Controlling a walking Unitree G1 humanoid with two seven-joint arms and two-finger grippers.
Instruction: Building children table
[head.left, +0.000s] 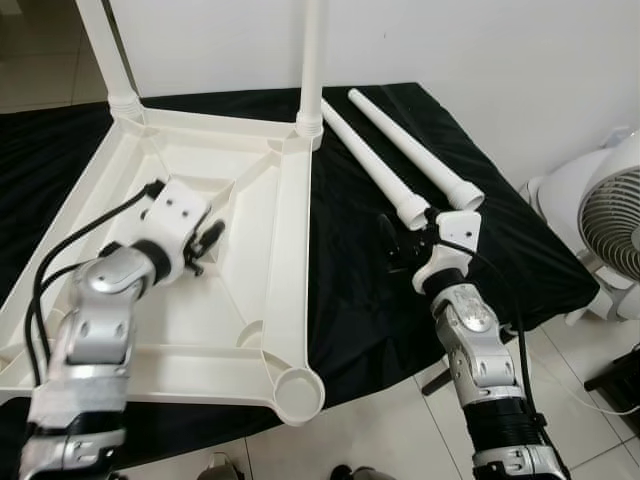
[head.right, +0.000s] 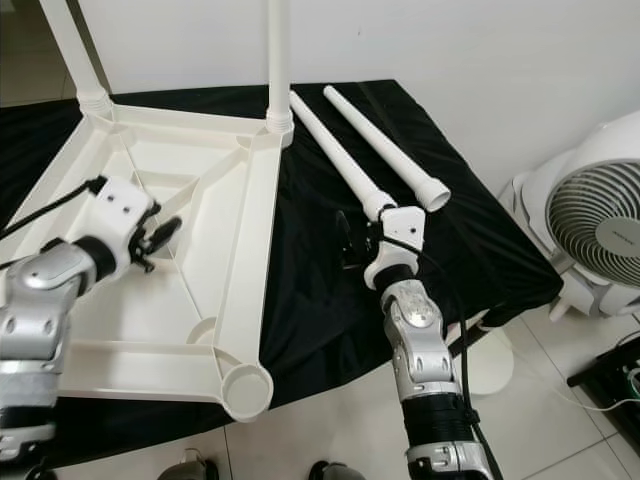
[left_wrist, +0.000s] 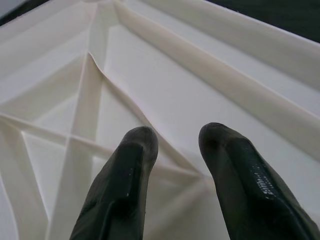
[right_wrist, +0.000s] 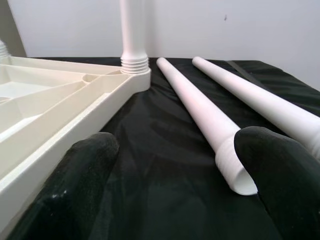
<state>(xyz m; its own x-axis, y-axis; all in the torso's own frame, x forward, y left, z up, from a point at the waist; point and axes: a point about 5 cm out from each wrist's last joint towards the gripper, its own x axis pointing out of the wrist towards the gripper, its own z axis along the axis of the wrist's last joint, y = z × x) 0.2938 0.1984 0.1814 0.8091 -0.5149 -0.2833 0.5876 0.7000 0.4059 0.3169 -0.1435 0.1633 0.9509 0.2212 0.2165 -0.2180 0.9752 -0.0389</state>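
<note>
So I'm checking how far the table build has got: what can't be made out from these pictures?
- The two upright legs: tops cut off by the upper edge of both eye views.
- The tabletop: its left side runs past the frame edge; the left gripper and arm hide part of it.
- The nearer loose leg: the right gripper hides part of its open end in the wrist view.
- The fan: cropped at right.

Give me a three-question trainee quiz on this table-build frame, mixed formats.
1. True or false: two legs already stand in the upturned tabletop.
2. Which loose leg lies closer to the tabletop: the one by the right gripper, or the far one?
3. Fill in: the left gripper hovers over the tabletop's ___ underside.

Key
1. True: back left leg, back right leg.
2. The near loose leg; the far loose leg lies beyond.
3. Ribbed.
</note>
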